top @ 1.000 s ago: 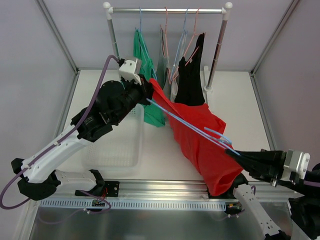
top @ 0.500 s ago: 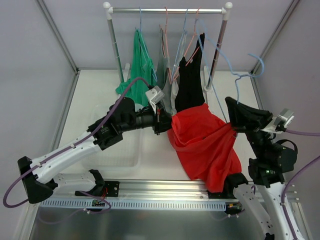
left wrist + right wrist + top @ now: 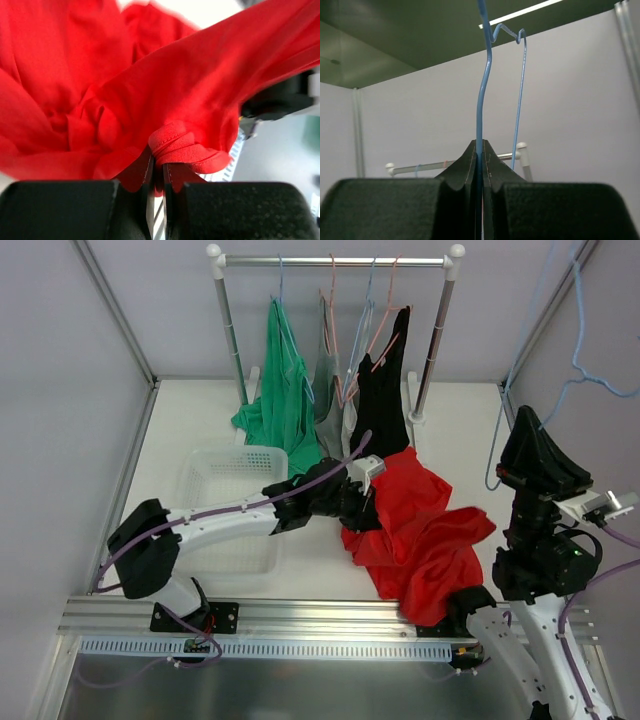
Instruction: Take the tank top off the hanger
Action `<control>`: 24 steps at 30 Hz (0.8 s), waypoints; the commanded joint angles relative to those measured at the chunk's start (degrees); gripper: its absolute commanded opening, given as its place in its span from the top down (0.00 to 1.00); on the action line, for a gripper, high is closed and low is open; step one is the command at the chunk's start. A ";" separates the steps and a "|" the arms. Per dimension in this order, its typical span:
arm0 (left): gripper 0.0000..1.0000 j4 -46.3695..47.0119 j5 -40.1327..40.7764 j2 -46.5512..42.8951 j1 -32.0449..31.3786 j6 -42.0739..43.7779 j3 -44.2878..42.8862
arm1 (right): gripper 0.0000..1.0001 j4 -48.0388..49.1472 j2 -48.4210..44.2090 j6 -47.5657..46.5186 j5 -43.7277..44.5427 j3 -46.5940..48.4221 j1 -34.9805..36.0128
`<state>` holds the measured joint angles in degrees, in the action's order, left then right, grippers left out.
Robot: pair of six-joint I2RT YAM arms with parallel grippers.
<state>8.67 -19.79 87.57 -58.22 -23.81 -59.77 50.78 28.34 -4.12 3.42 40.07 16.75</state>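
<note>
The tank top [image 3: 425, 535] is limp and light (probably slips easily). The left gripper [image 3: 156, 167] pinches its thick hem, a sound hold. The right gripper [image 3: 480, 152] clamps the hanger [image 3: 480, 100].

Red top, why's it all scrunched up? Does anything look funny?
Yes. The red tank top lies crumpled on the white table, one fold pinched in the left claw. The thin blue wire hanger sticks up bare in the right claw, away from the metal rail.
</note>
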 commanded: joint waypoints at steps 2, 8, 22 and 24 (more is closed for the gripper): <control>1.00 0.30 6.24 3.30 -3.04 -0.45 0.18 | 1.00 -2.96 -1.71 -16.00 10.27 0.98 0.21; 1.00 -4.61 19.22 5.95 -4.80 -4.73 0.61 | 1.00 -44.82 -4.18 -8.90 8.92 14.26 0.21; 0.01 -26.14 35.51 -10.22 -4.71 0.52 -4.56 | 1.00 -77.33 16.90 1.83 -2.71 36.64 0.21; 0.01 -28.95 37.53 -13.28 -4.71 0.96 -5.09 | 1.00 -74.10 19.46 2.62 -5.44 37.27 0.21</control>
<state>-13.56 12.16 79.05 -63.29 -24.82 -62.15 -24.29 44.34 -4.29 2.68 75.22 16.75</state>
